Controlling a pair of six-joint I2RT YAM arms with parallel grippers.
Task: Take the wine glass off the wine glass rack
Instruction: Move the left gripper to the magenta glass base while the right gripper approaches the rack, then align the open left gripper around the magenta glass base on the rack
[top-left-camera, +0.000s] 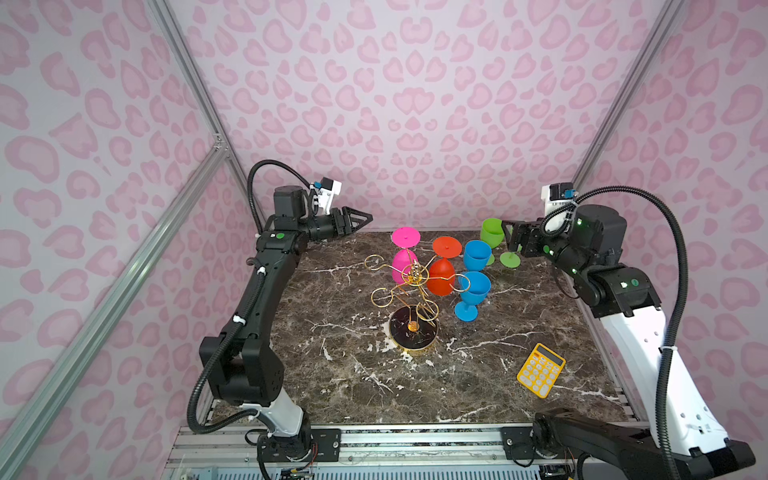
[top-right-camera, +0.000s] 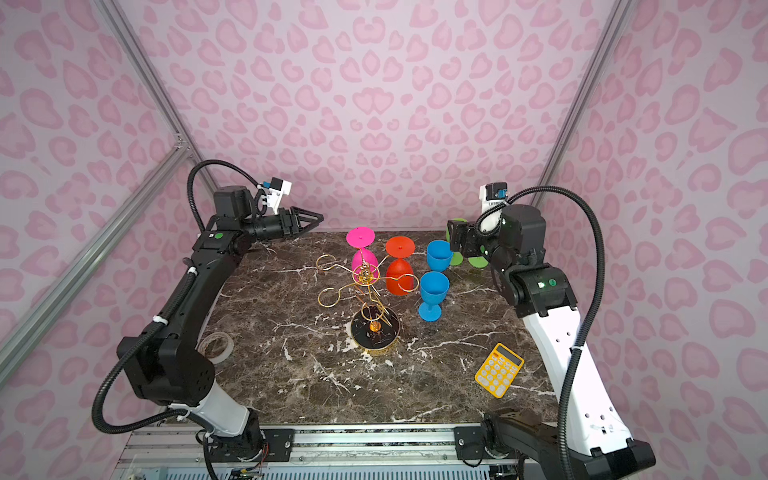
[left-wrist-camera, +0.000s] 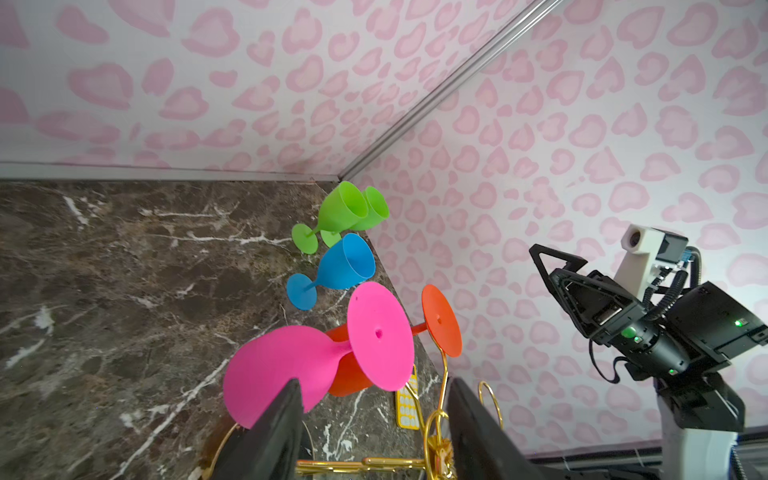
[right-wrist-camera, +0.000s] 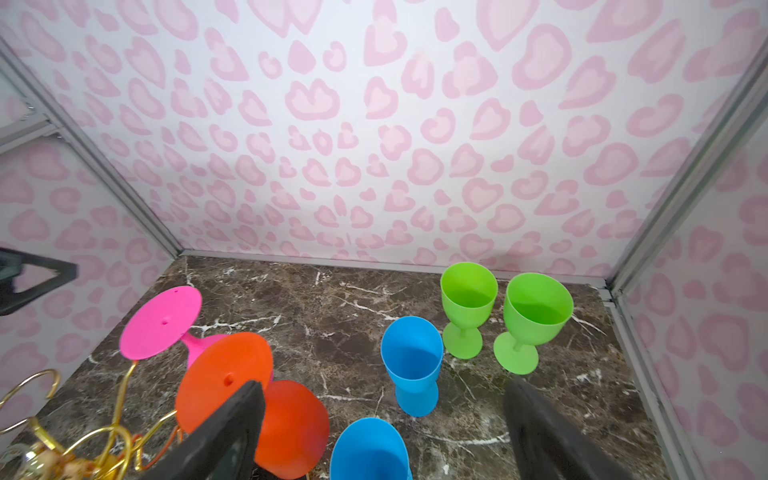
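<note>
Near edge: yellow calculator (top-left-camera: 541, 370) flat on the surface (top-left-camera: 457, 390), not involved. Middle: wine glass rack (top-left-camera: 414, 274) upright, near loops empty. On its far arms the pink wine glass (top-left-camera: 402, 266) and red wine glass (top-left-camera: 441, 280) hang bowl-down, each foot resting above a loop with the stem through its gap (so removal likely means sliding out sideways, not pulling down). Right of the rack: two blue glasses (top-left-camera: 473, 291) upright, clear of the wire. Far right corner: two green glasses (right-wrist-camera: 468, 299) upright. Left hand (left-wrist-camera: 374, 381) open, empty, raised facing the pink glass; right hand (right-wrist-camera: 383, 384) spread wide, empty, raised by the green glasses
</note>
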